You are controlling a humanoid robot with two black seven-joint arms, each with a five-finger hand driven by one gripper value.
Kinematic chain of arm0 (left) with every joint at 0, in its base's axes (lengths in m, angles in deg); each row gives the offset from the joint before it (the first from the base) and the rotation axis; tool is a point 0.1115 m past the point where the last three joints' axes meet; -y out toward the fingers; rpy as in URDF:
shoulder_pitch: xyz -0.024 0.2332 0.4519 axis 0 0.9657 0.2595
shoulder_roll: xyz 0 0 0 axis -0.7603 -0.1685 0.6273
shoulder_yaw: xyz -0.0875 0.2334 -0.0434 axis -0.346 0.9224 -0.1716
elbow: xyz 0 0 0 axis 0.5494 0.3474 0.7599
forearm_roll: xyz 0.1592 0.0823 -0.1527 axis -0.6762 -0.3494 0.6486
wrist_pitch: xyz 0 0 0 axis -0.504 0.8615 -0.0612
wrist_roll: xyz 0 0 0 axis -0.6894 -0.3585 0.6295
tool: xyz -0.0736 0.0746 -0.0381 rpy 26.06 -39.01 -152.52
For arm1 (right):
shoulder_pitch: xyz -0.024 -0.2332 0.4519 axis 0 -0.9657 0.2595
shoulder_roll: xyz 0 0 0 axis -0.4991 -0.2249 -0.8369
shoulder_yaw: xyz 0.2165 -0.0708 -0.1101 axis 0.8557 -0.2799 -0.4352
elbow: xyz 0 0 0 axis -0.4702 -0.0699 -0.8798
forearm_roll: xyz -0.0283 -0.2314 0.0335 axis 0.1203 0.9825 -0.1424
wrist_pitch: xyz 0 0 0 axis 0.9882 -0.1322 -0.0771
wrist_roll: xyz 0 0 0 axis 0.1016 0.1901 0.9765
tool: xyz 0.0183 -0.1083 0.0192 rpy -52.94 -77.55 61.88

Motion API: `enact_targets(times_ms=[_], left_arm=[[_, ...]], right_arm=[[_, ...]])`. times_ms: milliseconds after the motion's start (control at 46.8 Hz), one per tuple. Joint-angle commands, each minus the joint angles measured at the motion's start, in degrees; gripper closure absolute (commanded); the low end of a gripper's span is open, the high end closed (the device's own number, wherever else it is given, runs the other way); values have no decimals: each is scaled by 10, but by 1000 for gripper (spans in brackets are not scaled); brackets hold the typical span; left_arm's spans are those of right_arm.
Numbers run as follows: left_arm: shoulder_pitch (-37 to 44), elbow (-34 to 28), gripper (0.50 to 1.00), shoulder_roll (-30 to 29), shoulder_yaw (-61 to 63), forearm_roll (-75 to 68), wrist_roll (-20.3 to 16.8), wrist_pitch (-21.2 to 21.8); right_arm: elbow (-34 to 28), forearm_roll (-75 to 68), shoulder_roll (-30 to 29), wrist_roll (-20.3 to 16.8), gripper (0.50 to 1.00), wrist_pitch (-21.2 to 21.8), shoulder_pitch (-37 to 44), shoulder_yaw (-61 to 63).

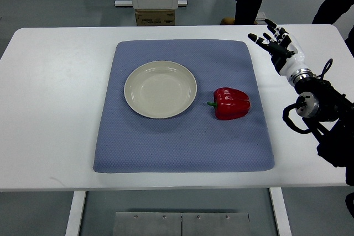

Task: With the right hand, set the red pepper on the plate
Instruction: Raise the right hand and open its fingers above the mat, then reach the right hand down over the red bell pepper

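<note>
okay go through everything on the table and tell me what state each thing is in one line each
Red pepper: lying on its side on the blue mat, right of the plate, not held.
Plate: upright on the mat, nothing in it.
Blue mat: flat on the white table.
Right hand: open, fingers spread, above the table's far right, apart from the pepper.
Left hand: not in view.

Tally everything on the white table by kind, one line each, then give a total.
Red pepper: 1
Plate: 1
Blue mat: 1
Total: 3
The right hand hovers open beside the mat, holding nothing.
</note>
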Motion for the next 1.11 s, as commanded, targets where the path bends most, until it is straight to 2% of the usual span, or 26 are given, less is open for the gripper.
enact_targets(times_ms=[0,1089], left_arm=[[0,0,500,0,0,1,0,0],[0,0,500,0,0,0,0,0]], right_arm=[[0,0,0,0,500,5,1,-6],[0,1,13,-3,500,35,17,-11]])
